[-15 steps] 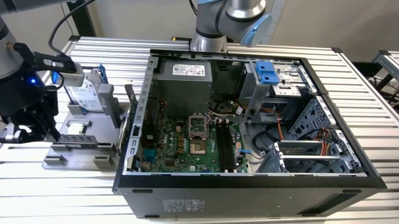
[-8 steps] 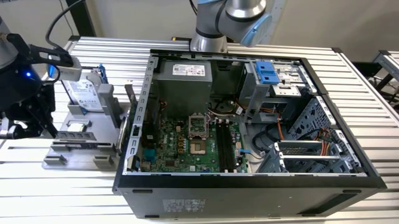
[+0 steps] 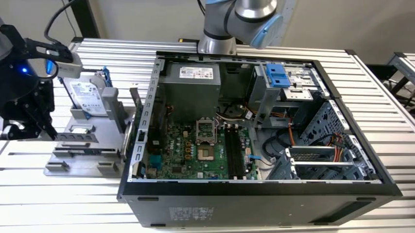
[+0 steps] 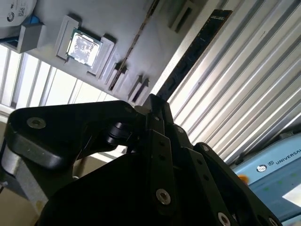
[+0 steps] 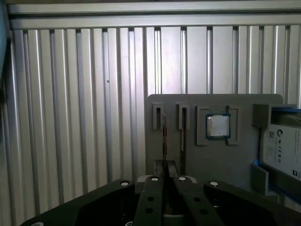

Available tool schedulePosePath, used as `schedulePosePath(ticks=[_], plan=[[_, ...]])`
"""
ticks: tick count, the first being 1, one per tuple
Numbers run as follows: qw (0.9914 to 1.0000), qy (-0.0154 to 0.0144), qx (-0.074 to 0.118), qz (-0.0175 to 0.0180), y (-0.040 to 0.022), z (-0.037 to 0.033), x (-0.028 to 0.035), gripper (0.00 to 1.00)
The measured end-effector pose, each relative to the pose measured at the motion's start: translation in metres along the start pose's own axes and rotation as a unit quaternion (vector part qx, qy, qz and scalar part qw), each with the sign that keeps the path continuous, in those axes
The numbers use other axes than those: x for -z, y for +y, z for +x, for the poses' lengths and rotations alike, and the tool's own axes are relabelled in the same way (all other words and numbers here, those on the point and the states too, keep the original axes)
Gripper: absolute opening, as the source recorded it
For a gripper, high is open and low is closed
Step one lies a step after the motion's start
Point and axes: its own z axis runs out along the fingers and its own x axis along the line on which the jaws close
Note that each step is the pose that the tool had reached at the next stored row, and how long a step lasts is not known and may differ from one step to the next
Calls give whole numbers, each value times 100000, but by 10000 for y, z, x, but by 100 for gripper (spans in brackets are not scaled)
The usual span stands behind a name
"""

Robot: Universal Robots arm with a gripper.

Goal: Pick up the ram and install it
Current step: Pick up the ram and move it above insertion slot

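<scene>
The claw [image 4: 154, 100] is clenched on the ram [image 4: 195, 52]. In the second wrist view the long dark stick comes straight out from between the fingertips and points away from the claw, with its far end seen against the ribbed table [image 4: 254, 70]. Ahead of the claw, in the first wrist view, lies the gray holder plate [image 5: 188, 106] with its narrow slots. On it, a little aside from the claw's line, sit the small square processor [image 5: 217, 126] and, further aside, the hard drive [image 5: 282, 146]. I judge that the picking step is done or almost done, but I cannot tell if the far end of the ram is fully out of its slot. In the exterior view the open computer case [image 3: 259, 191] is well apart from the claw, and the long black memory slots [image 3: 232, 150] on its board appear free. The installing part, in my opinion, calls for keeping the ram parallel to one slot and pressing it in straight and evenly.
</scene>
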Motion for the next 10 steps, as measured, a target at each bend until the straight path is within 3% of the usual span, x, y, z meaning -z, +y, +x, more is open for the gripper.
schedulePosePath(ticks=[10], plan=[[100000, 0, -1, 0, 3, -1, 133, 0]])
